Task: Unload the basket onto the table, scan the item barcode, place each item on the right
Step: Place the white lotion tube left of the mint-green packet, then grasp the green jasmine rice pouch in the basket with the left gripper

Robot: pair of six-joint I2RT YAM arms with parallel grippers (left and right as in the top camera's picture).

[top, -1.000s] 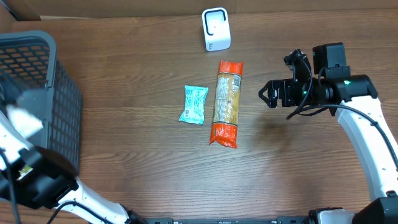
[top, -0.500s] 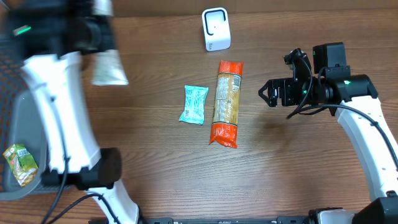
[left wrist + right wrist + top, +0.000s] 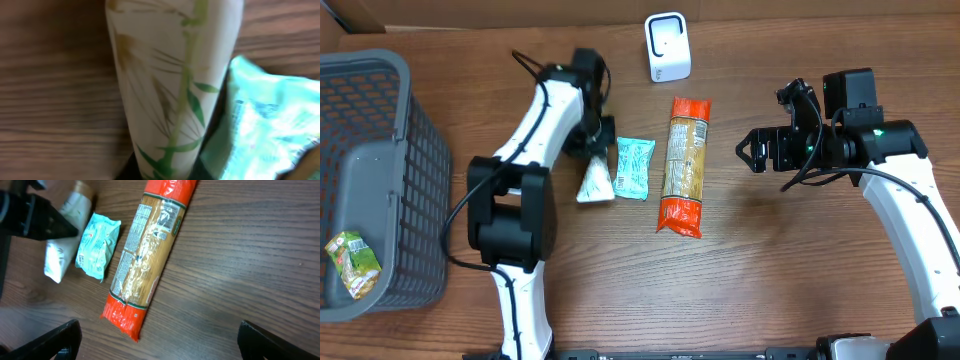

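Note:
A white tube with green leaf print [image 3: 594, 182] lies on the wooden table, its tip towards the back. My left gripper [image 3: 593, 148] is shut around its middle; in the left wrist view the tube [image 3: 170, 75] fills the space between dark fingers. A teal packet [image 3: 633, 167] lies touching the tube's right side. Right of that lies a long orange pasta pack [image 3: 684, 165]. A white scanner [image 3: 667, 46] stands at the back. My right gripper [image 3: 752, 150] hovers open right of the pasta pack [image 3: 147, 255], nothing between its fingers [image 3: 65, 337].
A grey mesh basket [image 3: 380, 150] stands at the left edge with a green packet [image 3: 352, 265] inside. Bare wood lies between the pasta pack and my right arm.
My left arm swung from over the basket across to the middle of the table, carrying the white tube down beside the teal packet. The right arm has not moved.

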